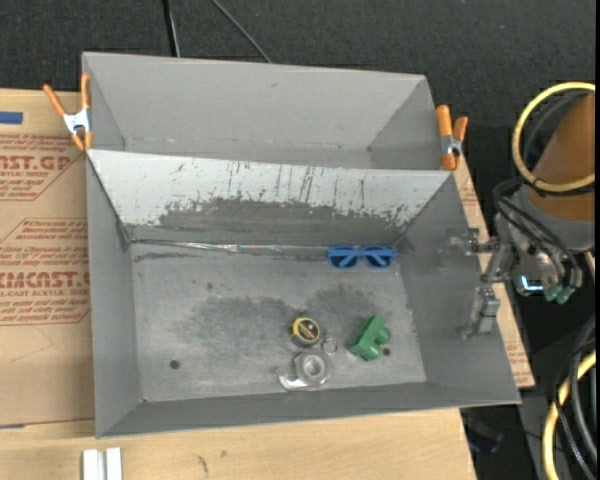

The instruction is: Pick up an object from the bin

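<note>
My gripper (483, 306) hangs over the bin's right sloping wall, apart from every loose thing. Nearest to it, on the floor at the front right, lies a small green plastic piece (369, 338). Left of that sits a small round gold-and-black object (306, 329). Just in front of it is a silver metal ring-shaped part (308, 370). A pair of blue toy glasses (361, 257) rests against the foot of the back wall.
The arm with its orange cover and cables stands outside the bin on the right. The bin's walls slope steeply down to a scuffed grey floor.
</note>
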`<act>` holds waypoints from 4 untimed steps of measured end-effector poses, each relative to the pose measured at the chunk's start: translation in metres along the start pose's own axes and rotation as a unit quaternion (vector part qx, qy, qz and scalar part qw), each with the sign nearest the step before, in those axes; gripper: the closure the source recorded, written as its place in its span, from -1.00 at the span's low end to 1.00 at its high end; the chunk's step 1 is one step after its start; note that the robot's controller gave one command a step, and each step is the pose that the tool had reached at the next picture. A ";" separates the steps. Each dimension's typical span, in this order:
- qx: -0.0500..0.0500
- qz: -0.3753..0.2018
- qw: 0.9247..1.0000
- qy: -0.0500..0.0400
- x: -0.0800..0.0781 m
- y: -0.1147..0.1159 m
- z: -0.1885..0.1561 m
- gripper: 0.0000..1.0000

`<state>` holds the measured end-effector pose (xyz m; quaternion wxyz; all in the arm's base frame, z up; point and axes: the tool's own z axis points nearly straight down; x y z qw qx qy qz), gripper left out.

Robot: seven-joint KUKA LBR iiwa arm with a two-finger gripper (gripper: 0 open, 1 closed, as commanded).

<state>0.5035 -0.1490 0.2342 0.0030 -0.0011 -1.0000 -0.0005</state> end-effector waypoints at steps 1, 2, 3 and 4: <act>0.000 -0.110 0.994 0.000 -0.065 0.057 0.166 -1.00; 0.002 -0.203 0.979 -0.007 0.010 0.073 0.164 -1.00; 0.001 -0.202 0.979 -0.003 0.012 0.073 0.165 1.00; 0.003 -0.233 0.972 -0.007 0.000 0.053 0.025 1.00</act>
